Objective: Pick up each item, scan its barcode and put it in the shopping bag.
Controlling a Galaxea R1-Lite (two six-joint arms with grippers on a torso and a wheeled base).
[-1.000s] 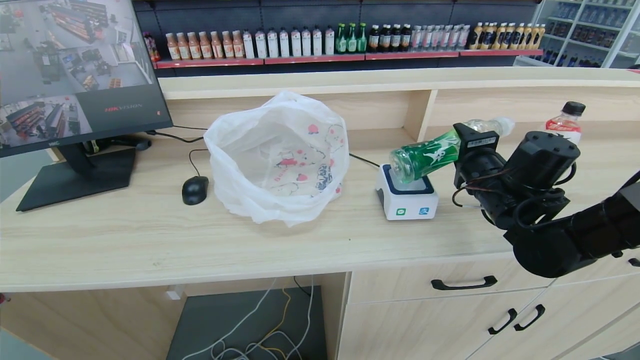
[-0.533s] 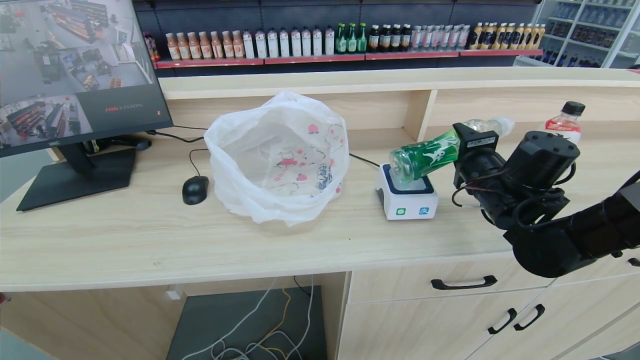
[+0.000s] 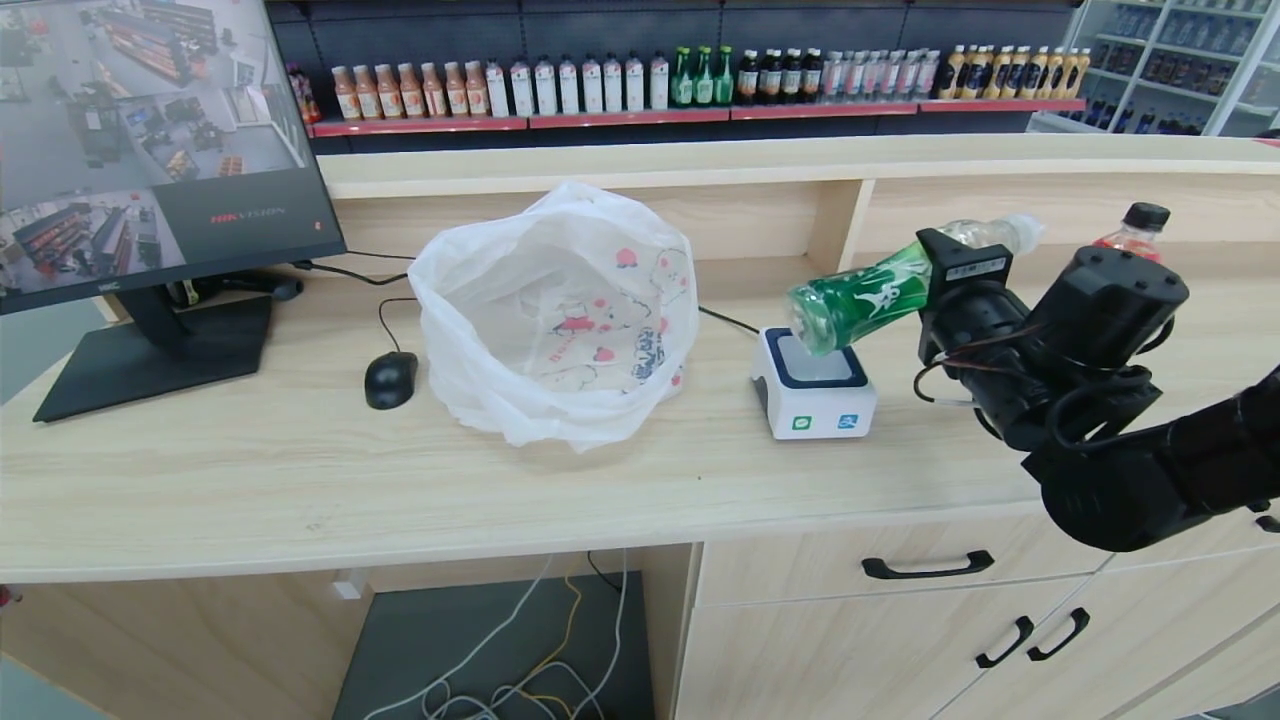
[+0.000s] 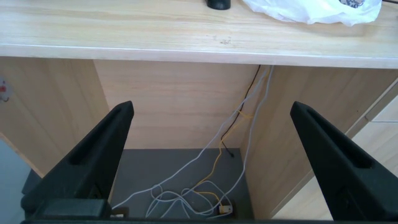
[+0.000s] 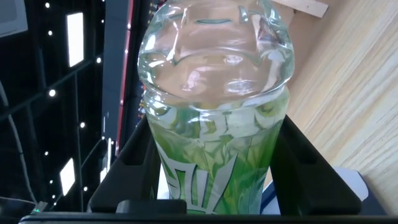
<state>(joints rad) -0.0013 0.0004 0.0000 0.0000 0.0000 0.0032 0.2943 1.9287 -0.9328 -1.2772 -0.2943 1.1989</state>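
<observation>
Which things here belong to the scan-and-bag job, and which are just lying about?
Job:
green bottle, held in the right gripper above the scanner
bag
red bottle, waiting on the counter

Lying about:
monitor
mouse
cables under the counter
shelf bottles behind
</observation>
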